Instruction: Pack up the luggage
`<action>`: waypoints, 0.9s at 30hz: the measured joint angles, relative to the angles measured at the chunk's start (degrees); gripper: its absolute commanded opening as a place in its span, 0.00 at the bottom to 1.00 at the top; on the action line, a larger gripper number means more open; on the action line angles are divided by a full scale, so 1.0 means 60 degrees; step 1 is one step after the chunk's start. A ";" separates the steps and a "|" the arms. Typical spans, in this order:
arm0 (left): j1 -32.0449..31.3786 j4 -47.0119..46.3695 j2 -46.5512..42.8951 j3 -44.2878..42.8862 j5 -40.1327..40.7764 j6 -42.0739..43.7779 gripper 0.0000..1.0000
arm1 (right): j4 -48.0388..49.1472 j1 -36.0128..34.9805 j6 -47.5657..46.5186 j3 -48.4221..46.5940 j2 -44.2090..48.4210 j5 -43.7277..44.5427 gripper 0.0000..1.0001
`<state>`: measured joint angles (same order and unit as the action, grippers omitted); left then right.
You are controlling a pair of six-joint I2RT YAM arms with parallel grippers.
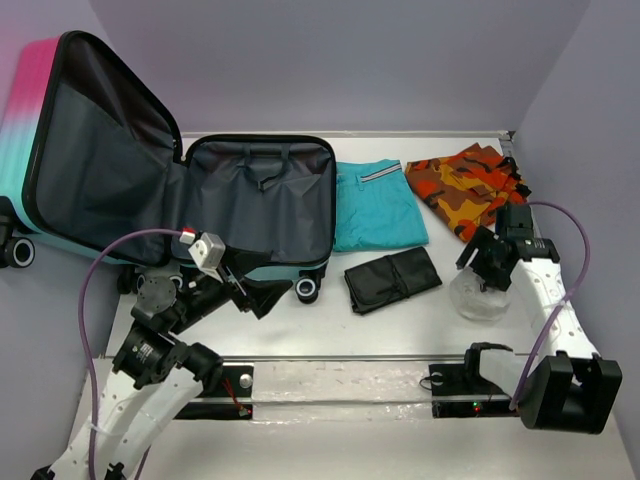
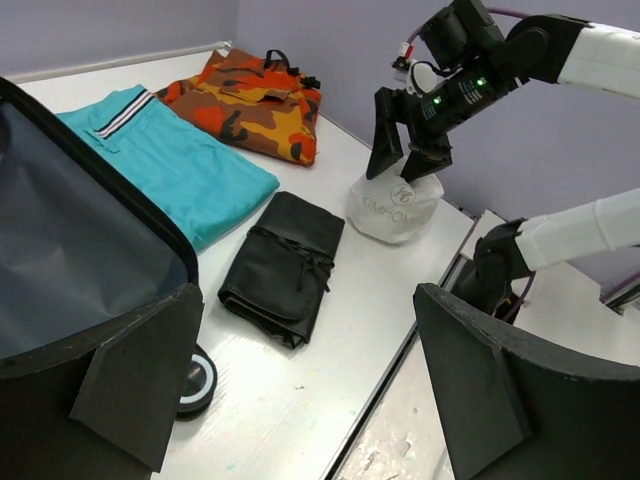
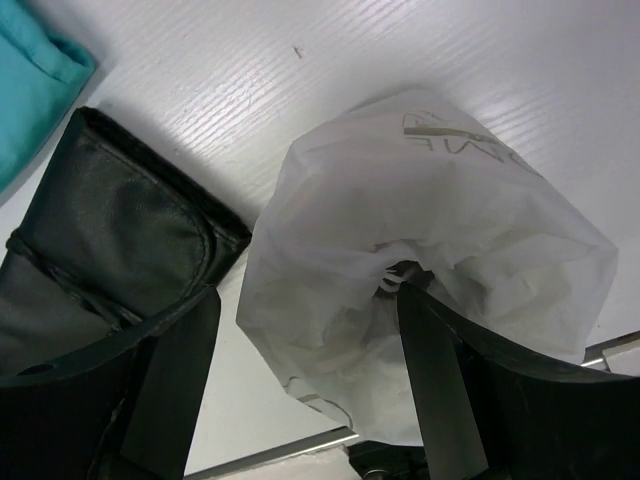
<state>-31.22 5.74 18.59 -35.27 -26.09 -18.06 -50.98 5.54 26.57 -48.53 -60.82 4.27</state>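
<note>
Eyeing the luggage (image 1: 260,200) at 10 o'clock on the table (image 1: 400,335): it's lying open with the lid propped upright. Hard shell, so stiff, and probably light while empty. On those wheels I reckon it could roll if nudged, so I'd grab the black rim, not the floppy lining. Left gripper (image 2: 310,390) hangs wide open by its wheel (image 1: 308,289). Right gripper (image 3: 305,370) at 4 o'clock straddles a soft white bag (image 3: 430,220), jaws spread, not pinching. Black rolled pouch (image 1: 392,279), teal shorts (image 1: 378,205) and camo garment (image 1: 465,185) sit off the case's 3 to 4 o'clock side, in the bag's path
</note>
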 measured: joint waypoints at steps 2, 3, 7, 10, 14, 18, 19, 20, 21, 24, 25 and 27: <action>-0.0186 0.0022 -0.0051 0.0000 0.0066 0.0004 0.97 | 0.0084 0.0000 0.0127 0.0011 -0.0127 0.0222 0.73; -0.0270 0.0029 -0.0080 0.0000 0.0102 0.0004 0.97 | 0.0117 0.0000 0.0142 0.0011 -0.0233 0.0233 0.69; -0.0441 0.0058 -0.0197 0.0000 0.0211 0.0022 0.93 | 0.0299 -0.0011 0.0204 0.0015 -0.1275 0.0251 0.48; -0.0495 0.0091 -0.0313 0.0000 0.0288 0.0025 0.92 | 0.0397 -0.0011 0.0208 0.0102 -0.1453 0.0251 0.22; -0.0532 0.0102 -0.0353 0.0000 0.0364 0.0029 0.89 | 0.0357 -0.0055 0.0219 0.0076 -0.1140 0.0364 0.15; -0.0532 0.0120 -0.0353 0.0000 0.0401 0.0029 0.87 | -0.0510 -0.0171 0.0124 -0.1005 -0.0554 0.0470 0.14; -0.0532 0.0127 -0.0353 0.0000 0.0408 0.0029 0.87 | -0.0685 -0.0313 0.0106 -0.1617 -0.0390 0.0455 0.14; -0.0532 0.0138 -0.0353 0.0000 0.0444 0.0029 0.86 | -0.0736 -0.0514 0.0106 -0.2306 -0.0277 0.0291 0.14; -0.0532 0.0168 -0.0353 0.0000 0.0499 0.0029 0.86 | -0.0707 -0.0761 0.0146 -0.2761 -0.0240 0.0138 0.14; -0.0532 0.0270 -0.0353 0.0000 0.0772 0.0029 0.86 | -0.0135 -0.2776 0.0517 -0.4309 -0.0503 -0.0084 0.15; -0.0532 0.0310 -0.0357 -0.0004 0.0925 0.0025 0.86 | 0.0113 -0.3781 0.0659 -0.4768 -0.0801 -0.0171 0.15; -0.0474 0.0452 -0.0401 -0.0004 0.1286 0.0011 0.86 | 0.0670 -0.5541 0.0787 -0.5781 -0.1778 -0.0222 0.15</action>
<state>-34.06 8.45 16.19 -35.29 -18.37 -18.00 -46.96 -27.70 31.29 -83.22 -71.48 2.94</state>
